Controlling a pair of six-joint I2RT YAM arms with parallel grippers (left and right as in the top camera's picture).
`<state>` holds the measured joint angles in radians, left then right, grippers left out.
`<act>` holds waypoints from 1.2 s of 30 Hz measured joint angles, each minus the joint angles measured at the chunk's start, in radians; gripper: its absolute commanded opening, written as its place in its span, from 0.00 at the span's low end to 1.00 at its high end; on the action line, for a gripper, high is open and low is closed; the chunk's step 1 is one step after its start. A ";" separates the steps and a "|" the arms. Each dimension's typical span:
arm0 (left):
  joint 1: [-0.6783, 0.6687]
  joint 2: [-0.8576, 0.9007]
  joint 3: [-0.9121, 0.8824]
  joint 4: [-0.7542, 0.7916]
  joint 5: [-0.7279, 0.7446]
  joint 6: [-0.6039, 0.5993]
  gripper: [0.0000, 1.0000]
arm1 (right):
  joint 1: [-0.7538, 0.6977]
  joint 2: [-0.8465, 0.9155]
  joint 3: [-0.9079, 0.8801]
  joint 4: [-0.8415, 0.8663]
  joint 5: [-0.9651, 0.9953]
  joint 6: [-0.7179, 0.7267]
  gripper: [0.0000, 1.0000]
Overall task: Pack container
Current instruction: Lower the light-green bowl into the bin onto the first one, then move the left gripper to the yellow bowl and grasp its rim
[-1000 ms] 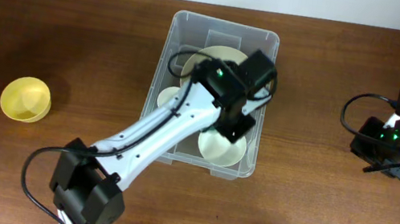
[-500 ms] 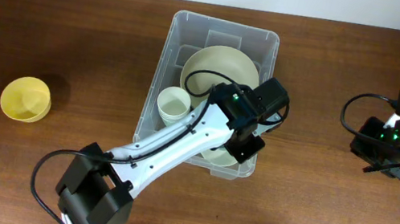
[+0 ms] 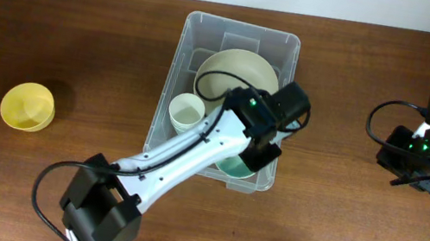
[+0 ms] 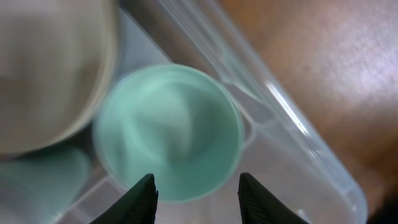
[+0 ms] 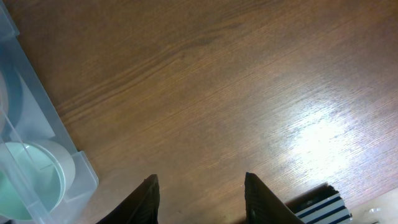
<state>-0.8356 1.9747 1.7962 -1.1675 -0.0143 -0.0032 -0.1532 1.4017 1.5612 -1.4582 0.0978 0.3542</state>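
where clear container holds round cup

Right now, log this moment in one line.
left gripper: open over mint cup in container | right gripper: open, empty

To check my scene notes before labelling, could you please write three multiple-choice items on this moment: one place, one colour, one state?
1. Where is the small yellow plastic bowl?
A) on the wooden table, outside the large clear plastic container
B) inside that container
C) in a gripper

2. What colour is the round cup below the left gripper?
A) red
B) mint green
C) black

3. How is the right gripper?
A) shut on a cup
B) inside the container
C) open over bare wood

Answers: 1 A, it sits alone on the wood; 2 B, the left wrist view shows it; 3 C, its fingers stand apart, nothing between them.
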 measured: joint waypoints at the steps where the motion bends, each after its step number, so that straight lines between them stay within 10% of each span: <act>1: 0.014 0.000 0.033 -0.017 -0.021 0.000 0.45 | 0.000 0.000 0.000 -0.001 0.000 0.000 0.40; 20: 1.009 -0.215 0.134 -0.018 -0.113 -0.127 0.50 | 0.000 0.000 0.000 0.000 0.000 0.000 0.40; 36: 1.107 0.197 0.039 0.055 -0.094 -0.152 0.52 | 0.000 0.000 0.000 0.000 0.000 0.000 0.41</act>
<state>0.2710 2.1715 1.8351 -1.1130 -0.1085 -0.1551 -0.1532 1.4017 1.5612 -1.4578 0.0978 0.3546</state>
